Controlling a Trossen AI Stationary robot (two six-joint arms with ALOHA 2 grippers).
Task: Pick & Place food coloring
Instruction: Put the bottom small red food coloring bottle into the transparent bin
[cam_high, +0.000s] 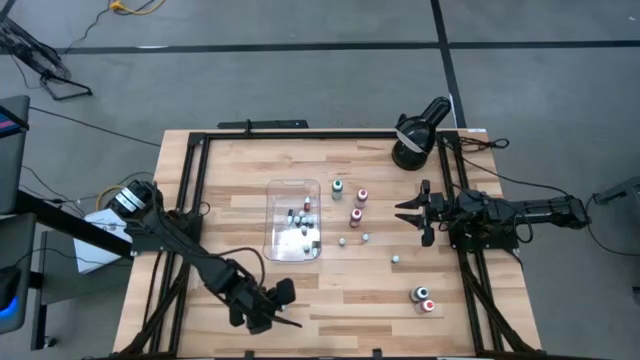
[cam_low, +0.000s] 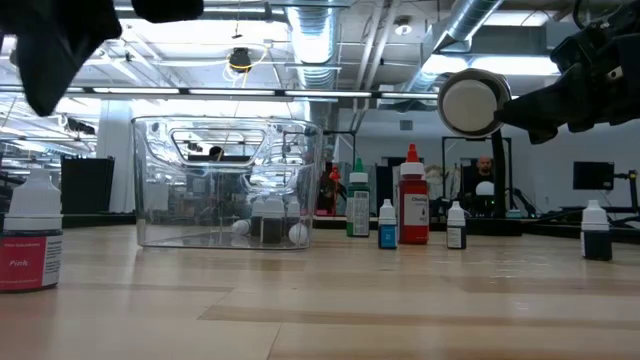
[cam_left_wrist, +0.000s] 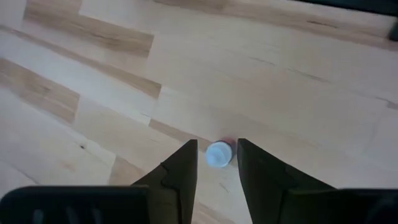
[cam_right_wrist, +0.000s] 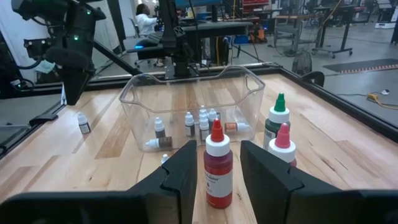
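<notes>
The clear tray (cam_high: 293, 190) already holds several small bottles (cam_high: 300, 217), while others stand loose on the table (cam_high: 240, 190) beside it. The left gripper (cam_left_wrist: 216, 163), fingers apart, hovers above a white-capped bottle (cam_left_wrist: 217, 154) near the table's front edge. The right gripper (cam_right_wrist: 214, 163), also unclenched, lines up on a red bottle (cam_right_wrist: 217, 167), not yet gripped.

Industrial lab: exposed ducts (cam_low: 470, 25), workstations.

We count several tiny bottles (cam_high: 300, 218) inside the clear tray (cam_high: 272, 240), some upright, some lying. Taller red-capped (cam_right_wrist: 217, 167), pink-capped (cam_right_wrist: 283, 144) and green-capped (cam_right_wrist: 275, 122) bottles stand upright beside it. Others (cam_high: 423, 297) stand scattered farther off.
</notes>
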